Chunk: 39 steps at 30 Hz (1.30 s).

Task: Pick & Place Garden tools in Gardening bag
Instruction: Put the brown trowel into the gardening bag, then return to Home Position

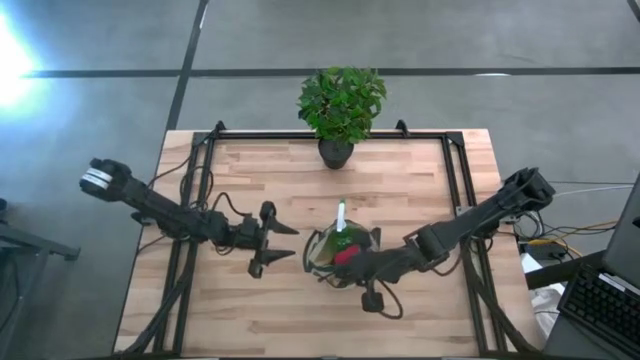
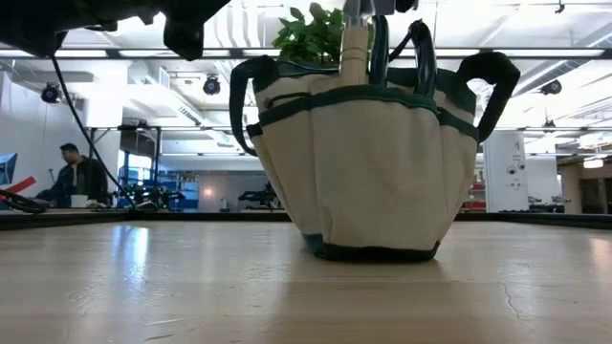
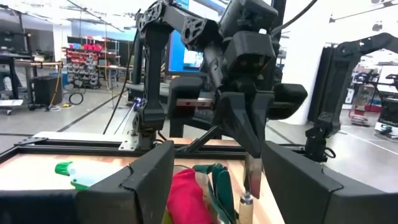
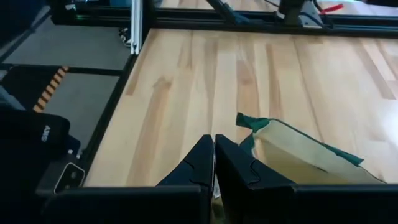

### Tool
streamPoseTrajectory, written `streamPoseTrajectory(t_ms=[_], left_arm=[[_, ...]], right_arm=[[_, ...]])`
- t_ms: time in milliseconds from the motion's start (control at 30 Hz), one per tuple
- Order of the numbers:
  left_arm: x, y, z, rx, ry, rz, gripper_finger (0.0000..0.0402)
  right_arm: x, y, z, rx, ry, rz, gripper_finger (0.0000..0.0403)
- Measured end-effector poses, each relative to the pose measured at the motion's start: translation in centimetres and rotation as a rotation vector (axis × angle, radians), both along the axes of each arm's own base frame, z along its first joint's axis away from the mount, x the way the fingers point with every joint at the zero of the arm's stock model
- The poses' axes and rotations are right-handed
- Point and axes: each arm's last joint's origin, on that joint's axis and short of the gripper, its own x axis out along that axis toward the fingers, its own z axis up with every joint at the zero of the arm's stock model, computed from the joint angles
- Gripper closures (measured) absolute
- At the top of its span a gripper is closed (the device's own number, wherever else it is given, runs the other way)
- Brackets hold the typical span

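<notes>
Standing on wooden table (image 1: 300,320), gardening bag (image 2: 368,172), workshop behind

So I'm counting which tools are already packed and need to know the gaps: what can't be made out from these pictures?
- High view: the gardening bag is partly covered by the right gripper, so its contents are mostly hidden.
- Low view: the bag's wall hides the tools inside; only handle tops show above the rim.
- Left wrist view: the left gripper's own fingers cut off the red glove and green spray bottle.
- Right wrist view: only one bag edge shows.
</notes>
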Motion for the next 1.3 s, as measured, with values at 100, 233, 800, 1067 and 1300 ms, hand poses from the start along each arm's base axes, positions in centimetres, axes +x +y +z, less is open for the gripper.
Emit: streamPoseTrajectory(t_ms=[100, 233, 800, 1067, 1300], left_arm=[[0.0, 0.0, -0.1, 0.003, 0.009, 0.000, 0.0156], [0.0, 0.0, -0.2, 0.006, 0.020, 0.000, 0.0155], [0.0, 0.0, -0.2, 0.004, 0.020, -0.001, 0.0158], [0.0, 0.0, -0.2, 0.004, 0.020, -0.001, 0.0158], [0.0, 0.0, -0.2, 0.007, 0.020, 0.000, 0.0158]], right_arm=[[0.5, 0.2, -0.5, -0.001, 0.015, 0.001, 0.0395], [0.9, 0.5, -1.6, -0.011, 0.043, 0.003, 0.0395], [1.9, 0.9, -4.1, -0.006, 0.109, -0.030, 0.0395], [1.4, 0.7, -3.7, -0.003, 0.119, -0.020, 0.0384], [1.3, 0.7, -3.6, 0.003, 0.126, -0.008, 0.0311]])
